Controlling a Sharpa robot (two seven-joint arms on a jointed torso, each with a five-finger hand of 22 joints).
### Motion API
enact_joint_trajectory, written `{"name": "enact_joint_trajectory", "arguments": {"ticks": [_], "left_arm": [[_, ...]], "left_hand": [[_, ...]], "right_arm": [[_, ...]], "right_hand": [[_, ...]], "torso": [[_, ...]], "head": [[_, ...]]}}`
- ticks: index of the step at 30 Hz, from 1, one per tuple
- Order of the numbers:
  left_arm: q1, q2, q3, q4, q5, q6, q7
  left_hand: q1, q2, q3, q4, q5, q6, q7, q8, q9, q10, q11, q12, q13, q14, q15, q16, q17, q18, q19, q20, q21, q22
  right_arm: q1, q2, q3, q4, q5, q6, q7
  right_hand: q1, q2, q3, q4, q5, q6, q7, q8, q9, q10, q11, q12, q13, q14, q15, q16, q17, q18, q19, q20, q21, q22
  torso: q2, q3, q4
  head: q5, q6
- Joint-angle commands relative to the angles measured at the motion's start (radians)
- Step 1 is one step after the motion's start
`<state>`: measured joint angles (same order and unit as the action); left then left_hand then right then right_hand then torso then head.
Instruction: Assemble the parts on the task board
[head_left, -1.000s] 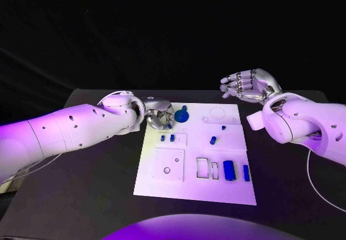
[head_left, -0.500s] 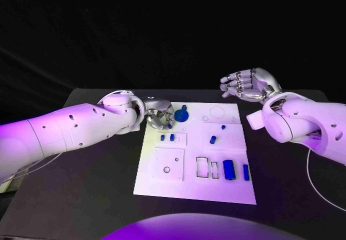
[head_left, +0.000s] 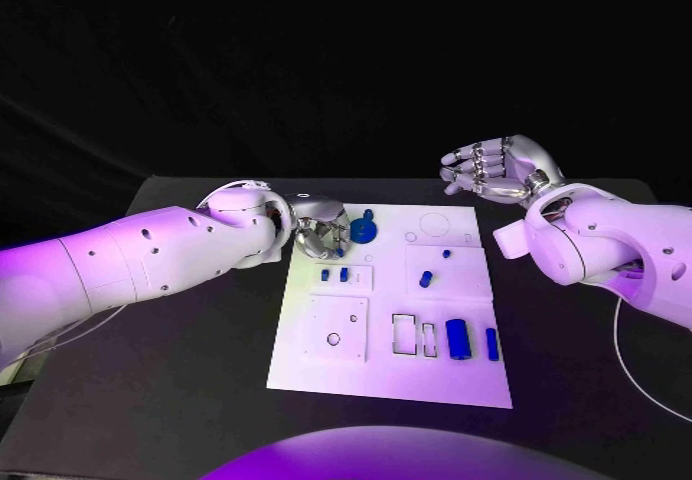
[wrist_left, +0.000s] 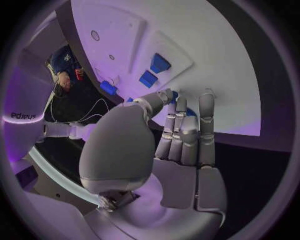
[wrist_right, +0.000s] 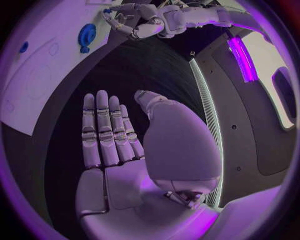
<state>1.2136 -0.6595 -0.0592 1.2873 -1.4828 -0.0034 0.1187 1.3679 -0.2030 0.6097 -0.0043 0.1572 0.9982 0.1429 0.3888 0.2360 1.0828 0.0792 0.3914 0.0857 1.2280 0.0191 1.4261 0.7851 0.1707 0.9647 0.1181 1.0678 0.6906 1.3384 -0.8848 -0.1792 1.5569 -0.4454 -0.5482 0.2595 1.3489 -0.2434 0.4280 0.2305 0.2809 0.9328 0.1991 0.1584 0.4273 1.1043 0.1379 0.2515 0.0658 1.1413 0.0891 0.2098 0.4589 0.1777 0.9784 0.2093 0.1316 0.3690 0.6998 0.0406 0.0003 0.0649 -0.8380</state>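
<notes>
White rectangular task board (head_left: 389, 310) lies mid-counter (head_left: 173, 370) in the head view; the left hand (head_left: 317, 228) sits at its far left corner, just beside the round blue part (head_left: 364, 231). Whether it pinches anything, I cannot tell. The right hand (head_left: 498, 168) hovers beyond the board's far right corner, holding nothing.

Left wrist view: fingers (wrist_left: 187, 135) lie side by side above the board.

Right wrist view: fingers (wrist_right: 106, 130) extended, nothing in the palm.

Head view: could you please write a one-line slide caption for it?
Left hand at the white board's far corner beside a round blue part; right hand raised, empty, beyond it.
</notes>
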Motion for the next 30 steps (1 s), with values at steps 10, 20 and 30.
{"name": "enact_joint_trajectory", "arguments": {"ticks": [10,20,30], "left_arm": [[-0.003,0.003,-0.007,-0.003,0.009,0.042,-0.013],[-0.003,-0.003,-0.006,0.0,0.009,0.031,-0.01],[-0.003,-0.003,-0.006,0.002,0.01,0.03,-0.007]], "left_hand": [[-0.008,-0.003,-0.004,-0.002,-0.004,-0.019,0.008,-0.024,-0.007,-0.004,0.012,-0.02,-0.002,-0.011,0.006,-0.005,-0.009,0.013,-0.01,0.002,-0.01,-0.003],[-0.006,-0.002,-0.004,-0.003,-0.003,-0.016,0.007,-0.024,-0.006,-0.001,0.011,-0.021,-0.001,-0.014,0.006,-0.005,-0.015,0.013,-0.01,0.003,-0.01,-0.003],[-0.01,-0.011,-0.008,-0.004,-0.003,-0.027,0.011,-0.039,-0.01,-0.001,0.014,-0.031,0.0,-0.022,0.008,-0.007,-0.029,0.013,-0.011,0.005,-0.013,-0.004]], "right_arm": [[0.0,-0.005,0.0,0.003,-0.01,0.012,0.006],[0.0,-0.006,0.0,0.002,-0.01,0.012,0.006],[0.0,-0.005,0.0,0.001,-0.01,0.011,0.006]], "right_hand": [[-0.011,-0.003,0.008,0.0,-0.002,0.004,0.004,-0.002,-0.001,0.006,0.0,-0.003,-0.002,-0.003,0.004,-0.003,-0.001,0.005,-0.001,0.002,-0.003,-0.001],[-0.011,-0.003,0.008,0.0,-0.002,0.004,0.004,-0.002,-0.001,0.006,0.0,-0.003,-0.002,-0.003,0.004,-0.003,-0.001,0.005,-0.001,0.002,-0.003,-0.001],[-0.011,-0.003,0.008,-0.001,-0.002,0.003,0.004,-0.003,-0.002,0.006,0.0,-0.005,-0.002,-0.004,0.004,-0.004,-0.002,0.005,-0.001,0.002,-0.004,-0.002]], "torso": [[0.0,0.0002,-0.0001],[-0.001,-0.0001,0.0009],[0.0,-0.0007,0.0004]], "head": [[0.0,-0.005],[-0.002,-0.004],[0.0,-0.003]]}}
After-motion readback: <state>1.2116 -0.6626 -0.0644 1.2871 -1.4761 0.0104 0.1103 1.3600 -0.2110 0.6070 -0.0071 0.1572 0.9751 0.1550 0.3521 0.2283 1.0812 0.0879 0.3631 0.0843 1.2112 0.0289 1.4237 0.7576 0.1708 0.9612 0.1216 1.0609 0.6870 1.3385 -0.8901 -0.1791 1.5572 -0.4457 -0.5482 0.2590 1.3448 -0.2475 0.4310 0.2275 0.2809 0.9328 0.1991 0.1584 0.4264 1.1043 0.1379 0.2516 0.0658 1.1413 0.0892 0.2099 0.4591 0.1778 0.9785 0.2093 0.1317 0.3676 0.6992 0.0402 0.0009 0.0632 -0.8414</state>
